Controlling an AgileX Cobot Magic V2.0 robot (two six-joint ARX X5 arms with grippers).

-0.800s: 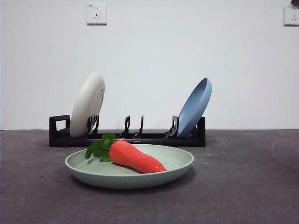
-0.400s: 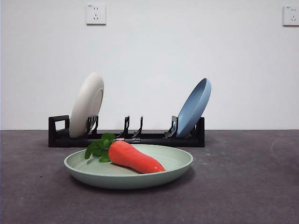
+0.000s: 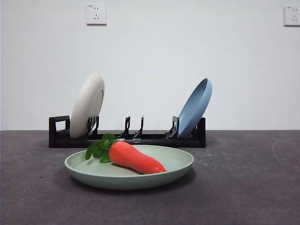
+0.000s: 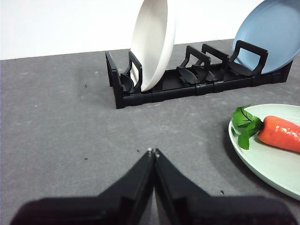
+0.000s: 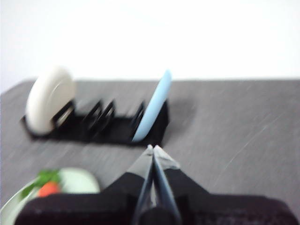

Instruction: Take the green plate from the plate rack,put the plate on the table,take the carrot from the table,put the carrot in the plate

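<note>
Looking done here, honestly: carrot [image 3: 136, 158] lying on its side inside the green plate [image 3: 180, 165], leaves toward the cream plate's end of the rack, thin tip toward the blue one's, and the plate flat on the table [image 3: 243, 187] just in front of the plate rack [image 3: 154, 139]. Comparing with the front shots from a second and half a second back, barely any difference in the things themselves, just a tiny sideways wobble of the whole picture and a dark tip gone from the top right corner, so probably an arm pulling clear. Middle slots of the rack bare, cream-white plate [image 3: 87, 105] leaning at the handle end, blue plate [image 3: 195, 108] leaning at the far end, both untouched. Left gripper [image 4: 153, 152] hanging over bare table beside the plate, jaws pressed together with nothing in them, well apart from the carrot. Right gripper [image 5: 152, 148] also pinched closed and empty, up and back from the rack, its picture blurry enough to suggest motion. Nothing left to grab by the look of it; both steps of the job read as finished, arms just parked or heading home.
</note>
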